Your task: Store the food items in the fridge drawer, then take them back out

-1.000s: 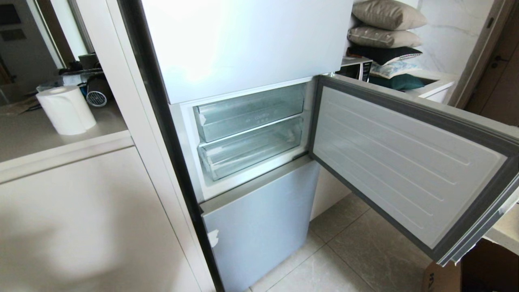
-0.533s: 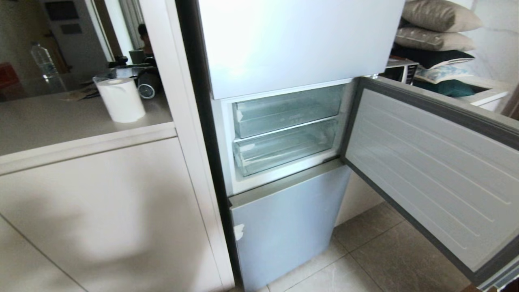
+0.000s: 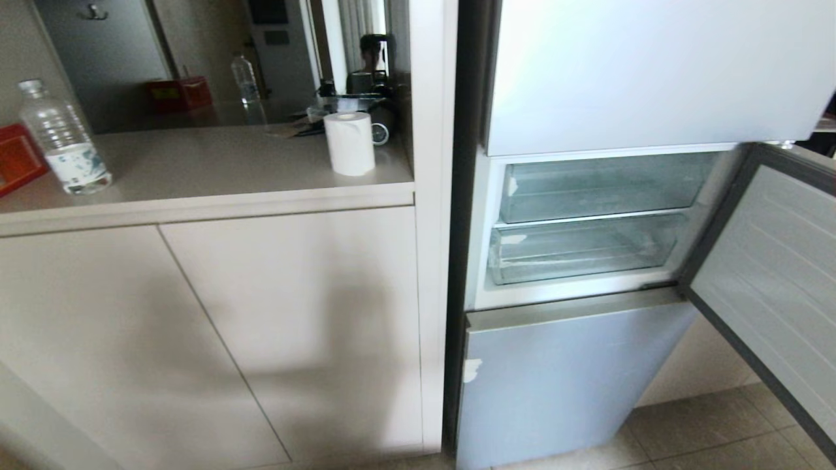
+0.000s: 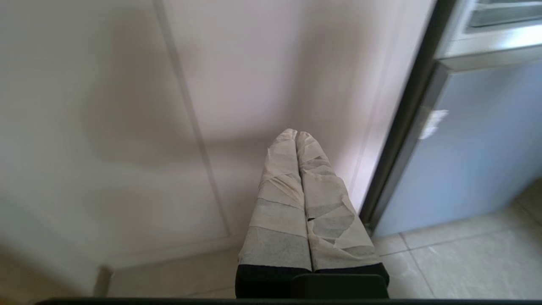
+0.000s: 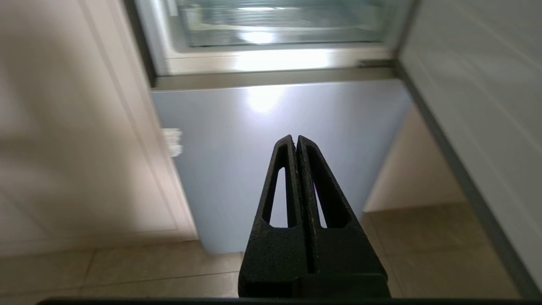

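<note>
The fridge is standing at the right of the head view with its middle door swinging open to the right, baring two clear plastic drawers stacked one above the other. The lower one, the fridge drawer, is sitting pushed in, with a white tape scrap at its front left corner; the upper drawer is sitting just above it, also shut in. No fruit is showing in any view. To the left, a beige desk is carrying a paper towel roll near the fridge side and a clear water bottle far to the left. Neither arm is showing in the head view. The left gripper, its fingers wrapped in pale tape, is pointing at the cabinet door beside the fridge, fingers pressed together and holding nothing. The right gripper is pointing at the lower fridge door, its black fingers likewise closed together and empty.
</note>
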